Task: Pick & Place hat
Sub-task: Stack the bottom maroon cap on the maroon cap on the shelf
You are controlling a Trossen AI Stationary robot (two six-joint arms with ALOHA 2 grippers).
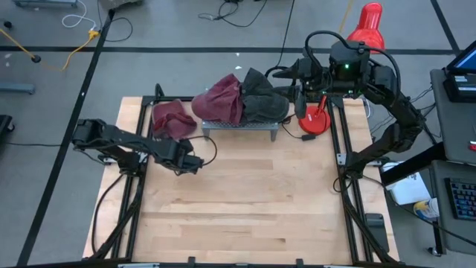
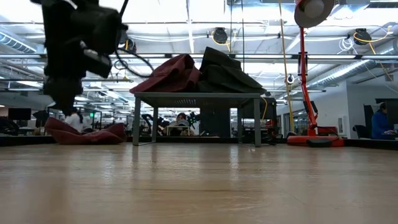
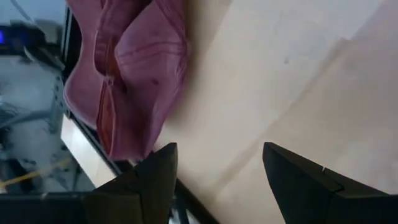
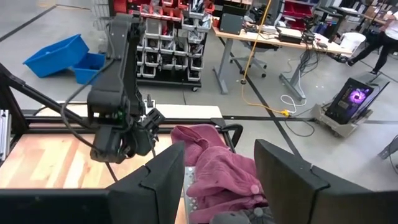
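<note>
Hat (image 1: 172, 119), maroon and crumpled, is lying on the wooden table (image 1: 238, 216) beside a small metal rack (image 1: 239, 126); the rack is carrying a maroon cap (image 1: 222, 98) and a dark cap (image 1: 262, 97). High view: left gripper (image 1: 195, 161) is sitting near the hat with nothing in it; right gripper (image 1: 286, 73) is hovering over the rack. Low view: hat (image 2: 84, 132) is resting flat, left of the rack (image 2: 198, 98). Left wrist view: fingers (image 3: 152, 180) are standing apart, gripping nothing, hat (image 3: 127, 74) just beyond. Right wrist view: fingers (image 4: 283, 174) are parted, holding nothing.

Workshop lab: parts-bin shelves (image 4: 165, 43), workbenches (image 4: 273, 46).
</note>
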